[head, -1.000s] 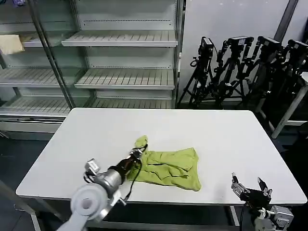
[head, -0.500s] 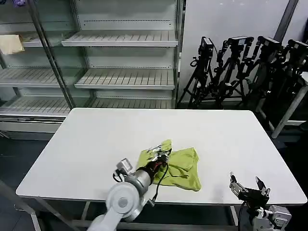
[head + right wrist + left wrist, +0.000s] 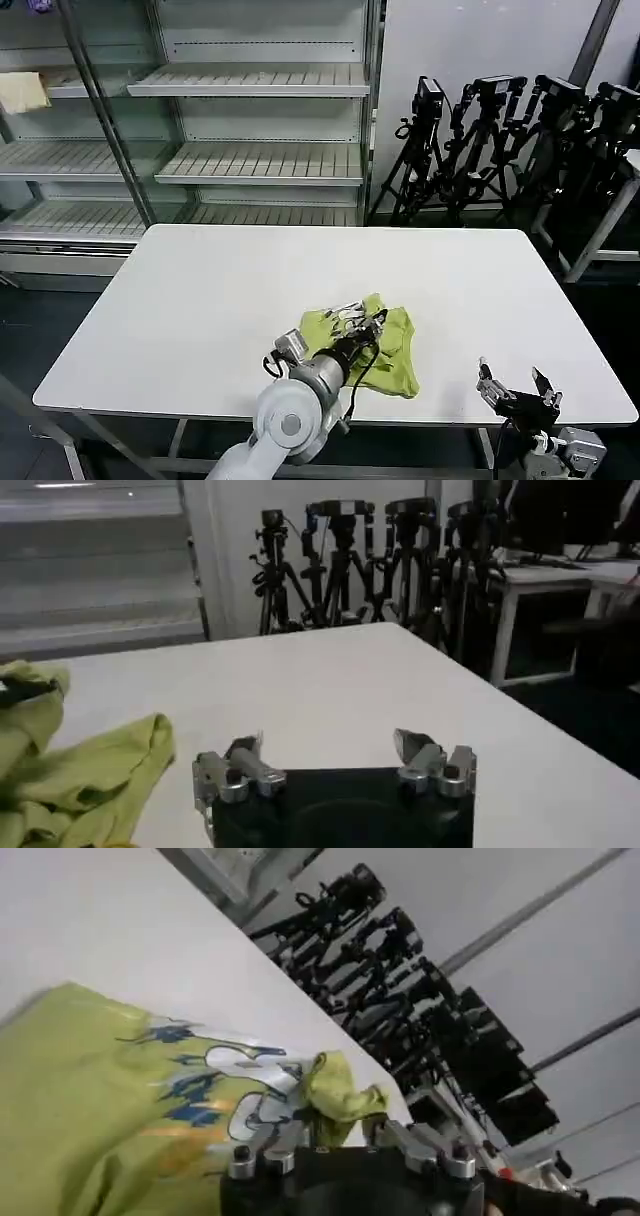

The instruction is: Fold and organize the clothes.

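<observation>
Fold approx. halfway: T-shirt bunched at bench front edge, left gripper fingers pinching a fold, lifted over shirt. Right gripper fingers wide, idle beside shirt. Flattening, tidying left.

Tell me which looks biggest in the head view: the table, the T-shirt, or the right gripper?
1. The white table looks biggest by far.
2. The yellow-green T-shirt, bunched where the left gripper pinches it.
3. The right gripper, open at the near table edge, looks smallest, despite sitting nearer the camera.
</observation>
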`<action>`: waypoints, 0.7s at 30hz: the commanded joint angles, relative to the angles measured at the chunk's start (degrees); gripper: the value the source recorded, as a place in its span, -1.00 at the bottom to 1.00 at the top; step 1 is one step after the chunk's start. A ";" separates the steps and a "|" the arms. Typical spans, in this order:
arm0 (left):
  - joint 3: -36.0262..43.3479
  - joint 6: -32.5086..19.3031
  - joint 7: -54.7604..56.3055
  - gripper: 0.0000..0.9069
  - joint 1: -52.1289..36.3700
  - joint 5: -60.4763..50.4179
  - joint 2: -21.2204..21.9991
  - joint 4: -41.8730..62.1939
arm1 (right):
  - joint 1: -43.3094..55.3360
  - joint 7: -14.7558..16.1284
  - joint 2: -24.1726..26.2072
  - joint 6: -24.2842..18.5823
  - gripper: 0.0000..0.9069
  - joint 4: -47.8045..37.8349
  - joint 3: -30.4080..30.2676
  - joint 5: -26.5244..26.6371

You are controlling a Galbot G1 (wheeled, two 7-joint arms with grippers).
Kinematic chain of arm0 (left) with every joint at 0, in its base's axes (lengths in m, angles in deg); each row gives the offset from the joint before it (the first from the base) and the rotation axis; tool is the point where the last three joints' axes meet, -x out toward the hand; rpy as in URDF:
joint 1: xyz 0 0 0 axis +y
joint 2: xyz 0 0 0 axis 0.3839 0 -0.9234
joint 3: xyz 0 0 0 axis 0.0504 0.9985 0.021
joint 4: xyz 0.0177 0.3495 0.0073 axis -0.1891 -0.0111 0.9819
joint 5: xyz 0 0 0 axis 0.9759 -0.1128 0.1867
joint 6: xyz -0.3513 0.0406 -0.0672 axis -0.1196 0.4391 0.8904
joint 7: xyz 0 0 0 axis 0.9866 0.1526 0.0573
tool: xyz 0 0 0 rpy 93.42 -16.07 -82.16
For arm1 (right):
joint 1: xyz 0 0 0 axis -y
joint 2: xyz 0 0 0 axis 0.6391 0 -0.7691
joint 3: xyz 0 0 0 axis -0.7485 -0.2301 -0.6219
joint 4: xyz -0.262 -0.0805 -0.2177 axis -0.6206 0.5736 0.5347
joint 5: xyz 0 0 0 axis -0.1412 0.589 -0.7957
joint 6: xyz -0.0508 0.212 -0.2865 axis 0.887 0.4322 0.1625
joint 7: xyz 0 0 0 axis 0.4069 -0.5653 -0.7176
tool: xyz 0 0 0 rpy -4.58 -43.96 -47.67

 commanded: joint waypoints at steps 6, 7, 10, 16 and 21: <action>-1.44 3.43 -8.28 1.00 2.92 -3.38 -2.66 -11.04 | 1.34 0.81 1.34 0.03 1.00 -0.14 -1.14 -0.71; -2.17 3.54 -8.29 1.00 3.03 -3.44 -3.02 -11.77 | 1.51 0.82 1.47 0.02 1.00 -0.22 -1.17 -0.67; -6.60 4.24 -8.25 1.00 4.24 -4.03 -5.53 -13.10 | 2.07 0.86 1.85 0.04 1.00 -0.71 -1.53 -0.54; -13.01 5.29 -8.58 1.00 8.89 -12.49 -13.61 -11.64 | 3.50 1.04 2.07 -0.04 1.00 -2.09 -2.87 -0.60; -15.27 6.15 -8.13 1.00 11.16 -12.47 -17.19 -9.53 | 4.61 0.97 2.52 -0.03 1.00 -3.10 -4.02 -0.64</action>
